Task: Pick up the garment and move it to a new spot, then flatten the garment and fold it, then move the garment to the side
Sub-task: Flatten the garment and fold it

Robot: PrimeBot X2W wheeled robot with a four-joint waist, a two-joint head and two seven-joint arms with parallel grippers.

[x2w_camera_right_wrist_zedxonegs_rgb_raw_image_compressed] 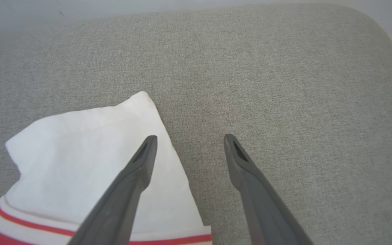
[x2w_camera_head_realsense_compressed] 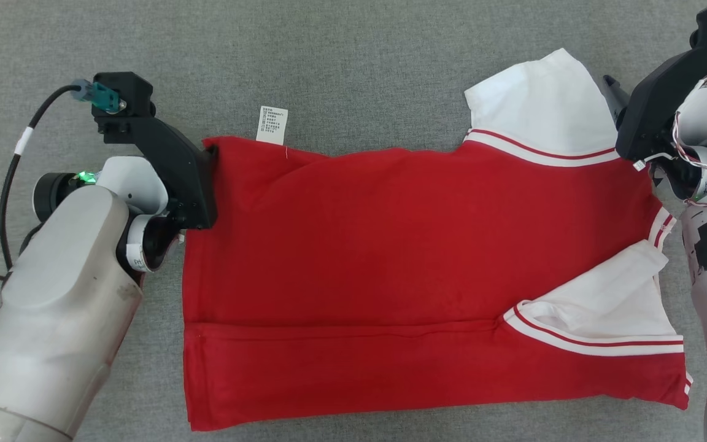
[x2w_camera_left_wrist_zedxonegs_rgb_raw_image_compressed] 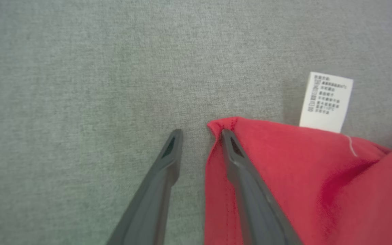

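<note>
Grey cushioned surface (x2w_camera_head_realsense_compressed: 353, 61); the red garment (x2w_camera_head_realsense_compressed: 415, 258) lies flat on it. My left gripper (x2w_camera_left_wrist_zedxonegs_rgb_raw_image_compressed: 201, 134) straddles its corner, jaws apart, nothing pinched; my right gripper (x2w_camera_right_wrist_zedxonegs_rgb_raw_image_compressed: 189, 139) is released over the white sleeve (x2w_camera_right_wrist_zedxonegs_rgb_raw_image_compressed: 80, 153). Catching one layer would skew the fold

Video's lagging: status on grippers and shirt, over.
Left gripper open at shirt corner. Right gripper open over white sleeve. Shirt flat, partly folded; label sticking out.
</note>
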